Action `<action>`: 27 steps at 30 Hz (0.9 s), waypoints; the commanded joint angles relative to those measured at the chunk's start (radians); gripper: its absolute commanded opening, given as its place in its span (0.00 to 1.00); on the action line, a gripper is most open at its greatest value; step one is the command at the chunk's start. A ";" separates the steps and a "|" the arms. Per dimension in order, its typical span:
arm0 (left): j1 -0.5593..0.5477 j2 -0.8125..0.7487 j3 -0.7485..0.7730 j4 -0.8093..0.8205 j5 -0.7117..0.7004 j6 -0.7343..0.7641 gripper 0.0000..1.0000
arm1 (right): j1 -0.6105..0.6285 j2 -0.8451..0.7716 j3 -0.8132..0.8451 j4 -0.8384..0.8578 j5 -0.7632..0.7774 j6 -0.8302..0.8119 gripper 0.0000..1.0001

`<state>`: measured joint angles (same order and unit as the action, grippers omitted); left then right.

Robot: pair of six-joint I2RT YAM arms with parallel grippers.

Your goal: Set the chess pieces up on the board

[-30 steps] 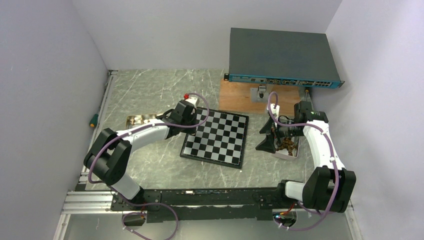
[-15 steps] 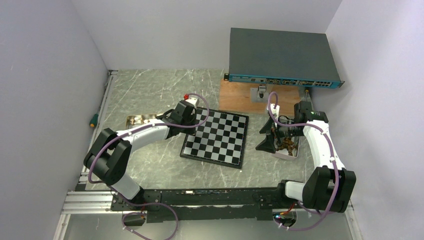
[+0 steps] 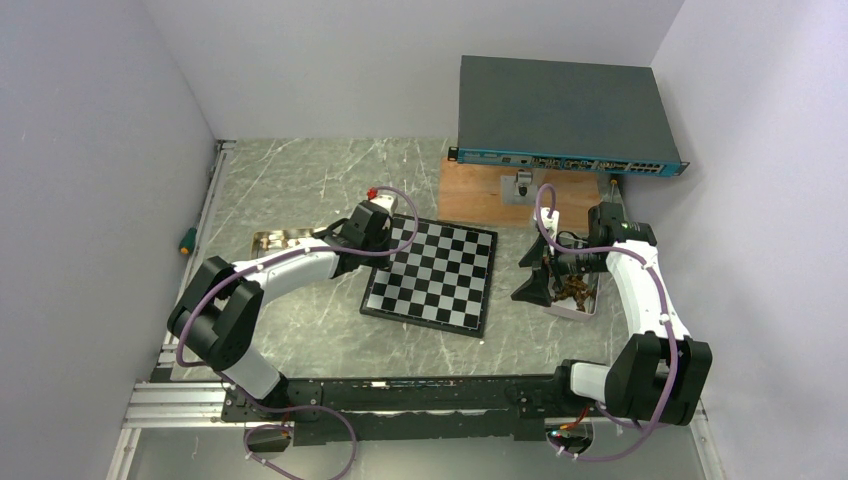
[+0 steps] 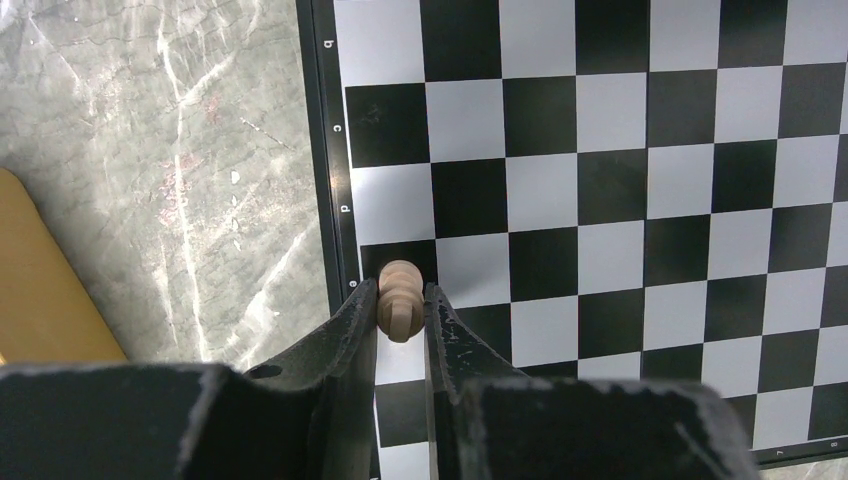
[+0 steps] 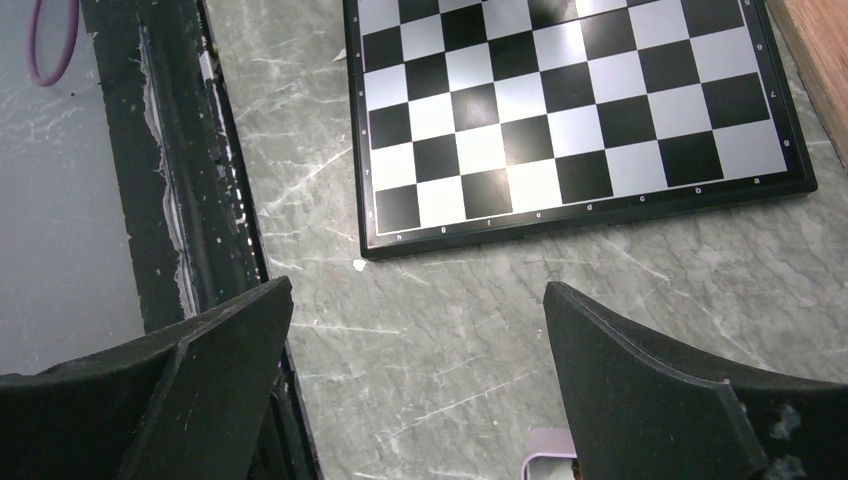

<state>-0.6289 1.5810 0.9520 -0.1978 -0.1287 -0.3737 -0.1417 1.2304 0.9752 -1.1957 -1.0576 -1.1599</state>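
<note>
The black-and-silver chessboard (image 3: 436, 275) lies in the middle of the table with no pieces standing on it. My left gripper (image 4: 401, 300) is shut on a light tan chess piece (image 4: 401, 299), held over the board's (image 4: 600, 200) left edge column near the letter marks. In the top view this gripper (image 3: 385, 232) sits at the middle of the board's left edge. My right gripper (image 5: 415, 300) is open and empty, its fingers (image 5: 640, 380) wide apart over bare table right of the board (image 5: 560, 110). In the top view it (image 3: 535, 275) hangs beside a white tray (image 3: 590, 306) of dark brown pieces (image 3: 572, 290).
A gold tray (image 3: 275, 240) lies left of the board, its edge in the left wrist view (image 4: 40, 290). A brown wooden plank (image 3: 480, 195) and a dark network switch (image 3: 565, 115) stand at the back right. A lavender tray corner (image 5: 545, 465) shows by the right finger.
</note>
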 commanded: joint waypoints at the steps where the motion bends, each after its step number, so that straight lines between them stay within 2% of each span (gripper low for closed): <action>1: 0.003 -0.013 0.016 0.003 -0.019 0.027 0.10 | -0.004 -0.007 0.010 -0.017 -0.042 -0.036 0.99; 5: 0.002 -0.005 0.021 -0.001 -0.006 0.028 0.11 | -0.004 -0.008 0.010 -0.017 -0.042 -0.037 0.99; 8: 0.001 -0.002 0.024 -0.004 0.001 0.029 0.16 | -0.004 -0.008 0.010 -0.016 -0.041 -0.036 0.99; 11: 0.002 0.000 0.026 -0.006 0.008 0.030 0.23 | -0.004 -0.007 0.010 -0.017 -0.041 -0.035 0.99; 19: 0.001 -0.007 0.038 -0.014 0.025 0.031 0.52 | -0.004 -0.008 0.010 -0.016 -0.041 -0.037 0.99; 27: 0.004 -0.063 0.100 -0.066 0.034 0.068 0.68 | -0.004 -0.014 0.014 -0.020 -0.044 -0.037 0.99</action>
<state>-0.6289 1.5806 0.9871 -0.2405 -0.1146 -0.3431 -0.1417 1.2304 0.9752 -1.1999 -1.0576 -1.1603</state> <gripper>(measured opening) 0.651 0.992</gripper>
